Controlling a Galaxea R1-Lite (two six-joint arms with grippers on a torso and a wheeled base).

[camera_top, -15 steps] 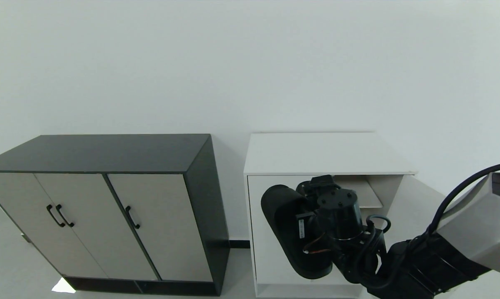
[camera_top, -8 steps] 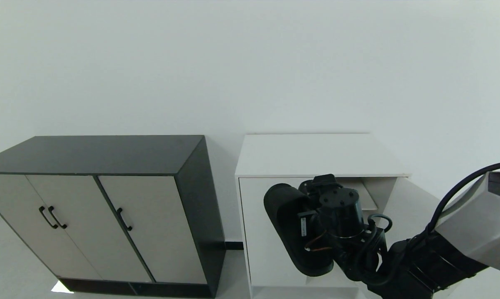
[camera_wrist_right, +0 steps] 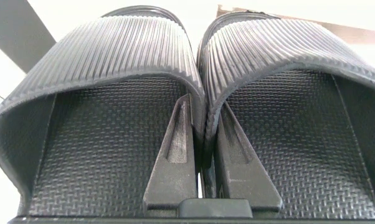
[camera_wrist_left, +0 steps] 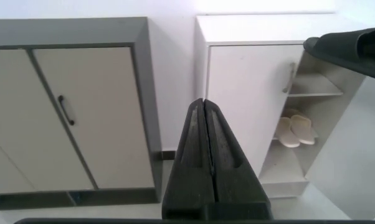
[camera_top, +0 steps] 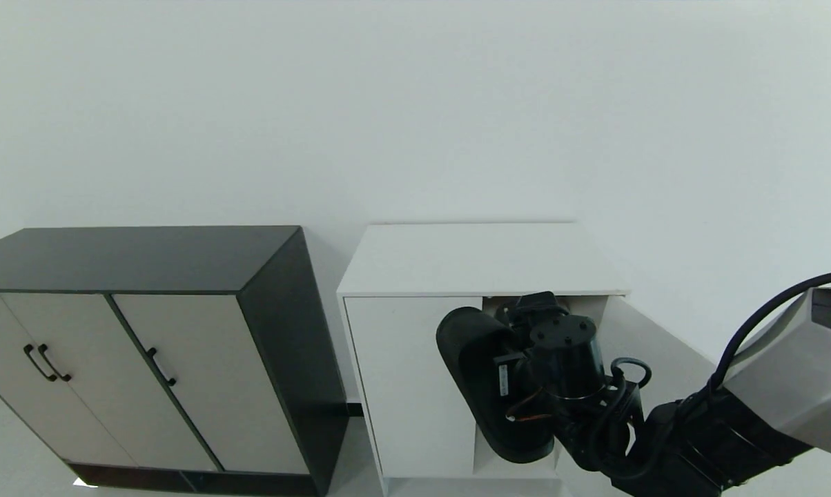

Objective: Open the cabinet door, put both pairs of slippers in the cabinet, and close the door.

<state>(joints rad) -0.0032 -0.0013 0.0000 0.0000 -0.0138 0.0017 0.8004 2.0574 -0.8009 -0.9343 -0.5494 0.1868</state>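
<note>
2 black slippers (camera_top: 488,386) are held pinched by their inner edges in the right jaws, before the open side of the white cabinet (camera_top: 471,255); they could be knocked loose against its shelf (camera_wrist_left: 315,86). Left jaws are closed, empty.

Bright, even light washes the wall (camera_top: 415,103). A soft shadow lies between the dark cabinet (camera_top: 277,331) and the white cabinet (camera_top: 471,257).

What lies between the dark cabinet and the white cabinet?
Nothing: the head view shows a bare gap between dark cabinet and white cabinet, only wall and a dark baseboard strip.
</note>
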